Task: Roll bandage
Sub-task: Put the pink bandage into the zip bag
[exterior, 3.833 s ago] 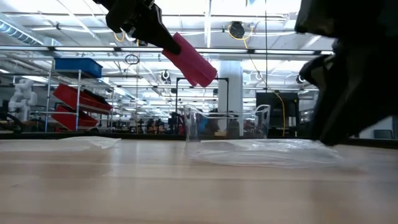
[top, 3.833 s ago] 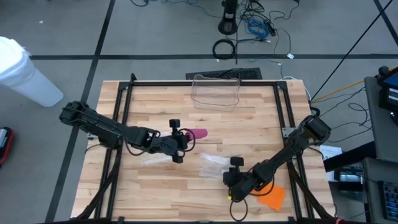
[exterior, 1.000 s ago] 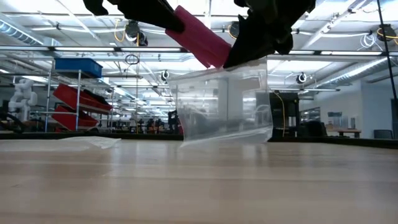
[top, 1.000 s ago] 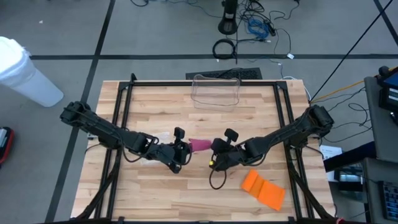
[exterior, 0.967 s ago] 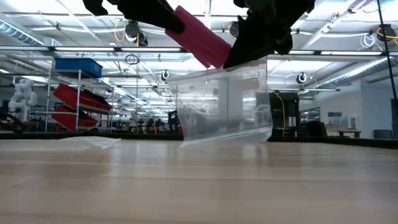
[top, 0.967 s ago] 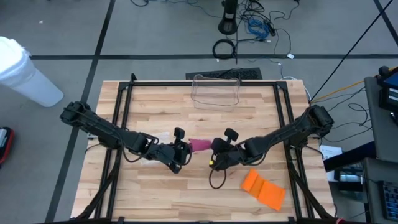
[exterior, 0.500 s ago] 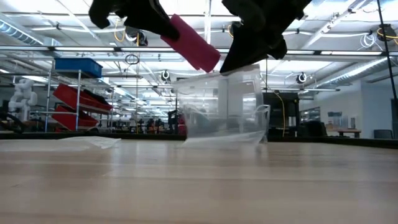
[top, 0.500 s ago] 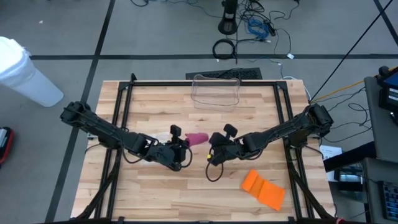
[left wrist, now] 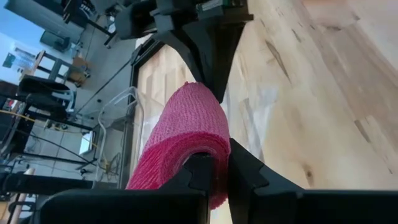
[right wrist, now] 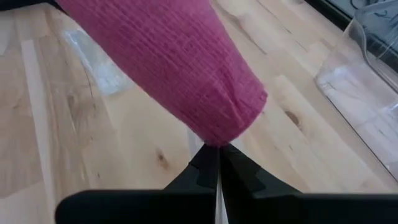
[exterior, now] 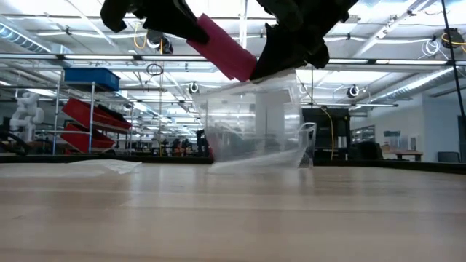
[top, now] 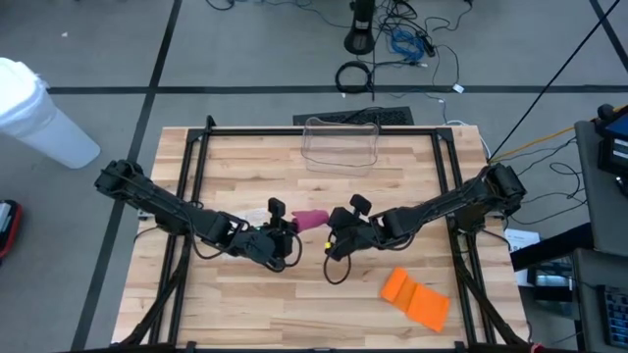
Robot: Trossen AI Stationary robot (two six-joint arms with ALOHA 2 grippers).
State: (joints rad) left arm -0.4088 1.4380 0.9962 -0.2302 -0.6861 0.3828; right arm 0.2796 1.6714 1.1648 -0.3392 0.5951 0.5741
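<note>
From above, even overhead light falls on my worktop (top: 294, 294), bright, with only faint, soft shadows under my arms. At table height the ceiling strip lights (exterior: 65, 57) glare behind me, so my arms turn to black silhouettes against the hall; the near wood is blurred, and the clear bag (exterior: 255, 124) catches pale highlights. Past my left claw (left wrist: 214, 180) the pink bandage (left wrist: 186, 134) is sharp, my own fingers soft and dark. Past my right claw (right wrist: 219, 171) the bandage weave is crisp, while the wood behind it is slightly soft.
</note>
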